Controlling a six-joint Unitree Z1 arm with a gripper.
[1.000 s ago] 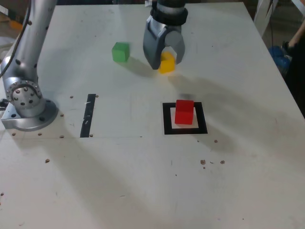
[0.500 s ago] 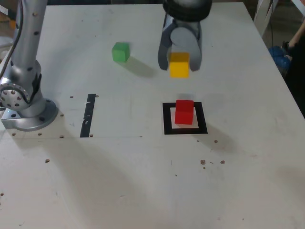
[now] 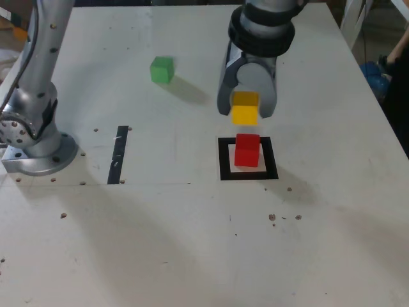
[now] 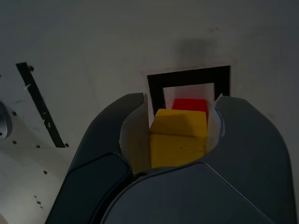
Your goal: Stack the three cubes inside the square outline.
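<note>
Your yellow cube (image 3: 244,109) is clamped between the gripper's (image 3: 246,110) fingers, off the table, just far of and above the red cube (image 3: 247,149). Red sits inside the square outline (image 3: 223,160), on its white centre. Green cube (image 3: 162,69) rests well apart, left of centre in the exterior view. Tape strip (image 3: 118,154) lies left of the outline, by the arm base (image 3: 35,144).

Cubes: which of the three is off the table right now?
The yellow cube, held in the gripper. The red cube sits inside the outline; the green cube rests apart.

Matt white table (image 3: 192,243); glossy black tape strip (image 3: 119,155); smooth grey tool (image 3: 246,110).
</note>
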